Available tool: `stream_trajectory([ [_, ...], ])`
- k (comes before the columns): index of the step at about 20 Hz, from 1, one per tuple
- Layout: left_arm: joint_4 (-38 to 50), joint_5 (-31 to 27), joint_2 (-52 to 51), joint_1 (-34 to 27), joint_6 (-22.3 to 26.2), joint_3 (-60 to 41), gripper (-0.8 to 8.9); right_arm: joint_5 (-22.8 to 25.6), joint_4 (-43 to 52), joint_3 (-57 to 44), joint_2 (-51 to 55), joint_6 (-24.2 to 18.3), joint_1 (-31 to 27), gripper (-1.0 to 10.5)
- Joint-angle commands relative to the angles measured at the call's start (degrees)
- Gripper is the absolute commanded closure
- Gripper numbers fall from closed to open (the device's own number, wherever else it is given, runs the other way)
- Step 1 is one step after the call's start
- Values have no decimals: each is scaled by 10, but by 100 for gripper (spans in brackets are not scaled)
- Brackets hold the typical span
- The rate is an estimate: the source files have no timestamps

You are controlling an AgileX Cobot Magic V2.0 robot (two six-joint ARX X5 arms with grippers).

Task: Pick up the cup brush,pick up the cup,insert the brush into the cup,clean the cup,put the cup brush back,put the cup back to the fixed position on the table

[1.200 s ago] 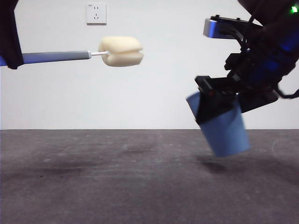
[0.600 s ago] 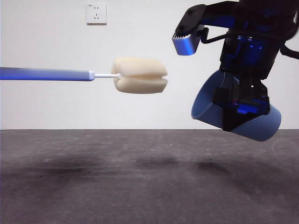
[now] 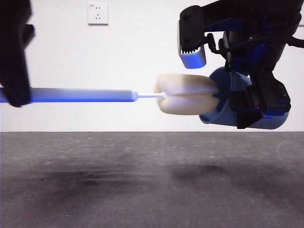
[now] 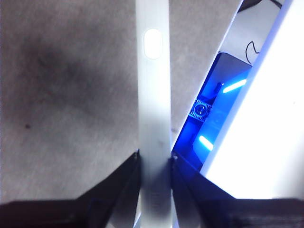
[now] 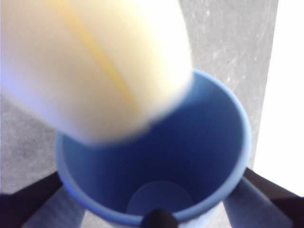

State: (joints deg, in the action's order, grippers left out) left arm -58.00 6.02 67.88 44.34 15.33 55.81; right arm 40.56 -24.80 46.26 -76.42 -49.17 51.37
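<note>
The cup brush hangs level above the table, its grey handle running right to the cream sponge head. My left gripper is shut on the handle's far end; in the left wrist view the pale handle passes between the left gripper's black jaws. The blue cup lies on its side in the air, mouth facing left, with my right gripper shut on it. The sponge's tip sits at the cup's mouth. In the right wrist view the sponge pokes over the rim into the cup, which the right gripper holds.
A white wall socket is on the pale wall behind. The dark grey table stretches under both arms, with soft shadows below the brush and cup.
The brush has travelled right until its sponge reached the cup's mouth. The cup turned from tilted to nearly level, mouth towards the brush, and rose slightly.
</note>
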Motion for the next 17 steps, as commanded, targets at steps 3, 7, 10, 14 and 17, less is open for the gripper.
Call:
stream_trajectory([
  [3,23,3,24,18,-20,-2,822,4,3,2,-2,-48,21,963],
  [7,41,5,43,30,-27,-2,822,4,3,2,-7,-60,43,963],
  [10,71,15,52,40,-47,-2,822,3,3,2,-15,-60,61,963],
  [14,113,36,54,48,-69,-2,823,3,3,2,-35,-60,86,963],
  [17,121,35,54,55,-79,-2,822,3,3,2,-48,-60,100,963],
])
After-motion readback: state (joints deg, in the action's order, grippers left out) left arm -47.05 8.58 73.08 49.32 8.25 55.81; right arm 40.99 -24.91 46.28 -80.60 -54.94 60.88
